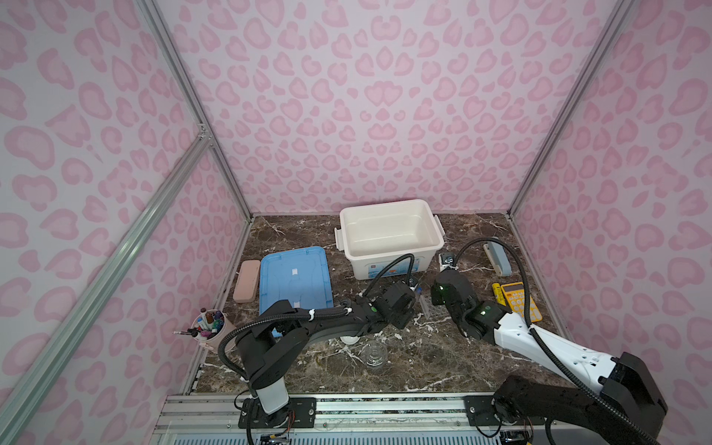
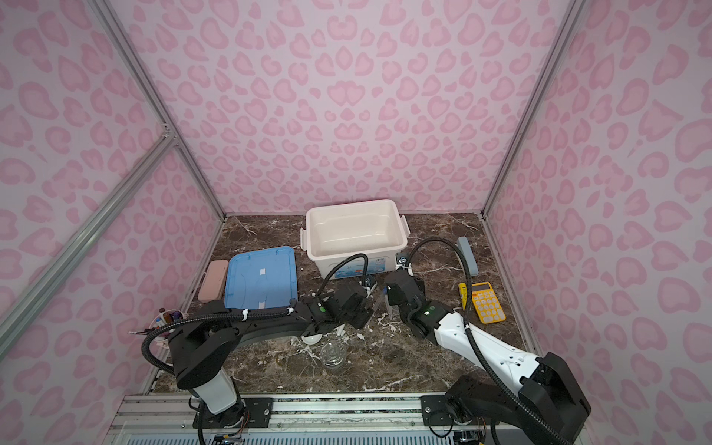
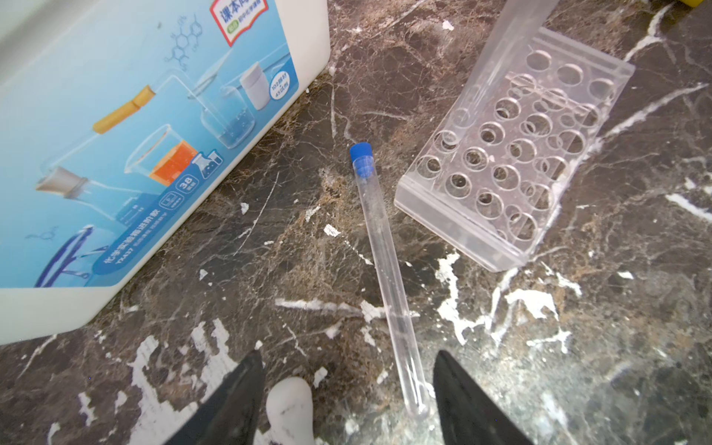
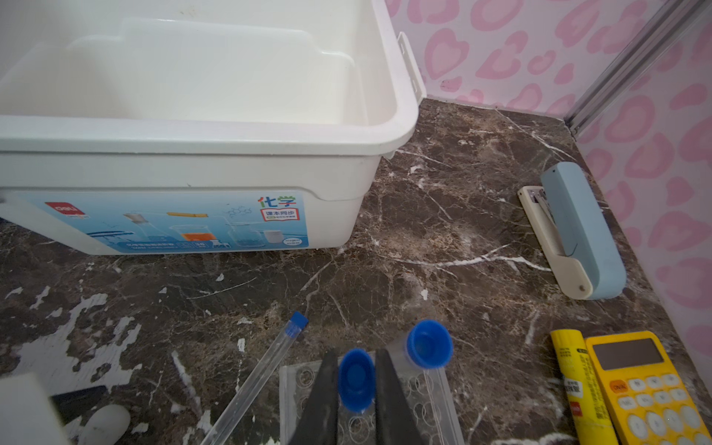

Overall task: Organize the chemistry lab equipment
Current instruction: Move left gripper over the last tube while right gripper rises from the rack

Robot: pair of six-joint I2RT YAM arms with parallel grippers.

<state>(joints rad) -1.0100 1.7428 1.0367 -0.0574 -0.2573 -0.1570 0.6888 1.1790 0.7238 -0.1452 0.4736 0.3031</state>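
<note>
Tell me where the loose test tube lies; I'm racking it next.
In the left wrist view, the test tube lies flat between the white box and the clear rack.

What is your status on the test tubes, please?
Left hand open over lying tube. Right hand shut on capped tube over rack. White pestle beside lying tube.

Rack [image 3: 512, 154]: clear plastic, grid of round holes, flat on the marble. Tube 1 [image 3: 381, 269]: clear, blue cap, lying flat just beside rack. Tube 2 [image 4: 427, 345]: standing in rack, cap up. Tube 3 [image 4: 356, 385]: cap up over rack, pinched by right gripper [image 4: 356, 352]. White pestle [image 3: 289, 404] lies near tube 1's closed end. White dish [image 1: 350, 339] mostly hidden. Glass vessel [image 1: 373, 354] upright, front centre.
</note>
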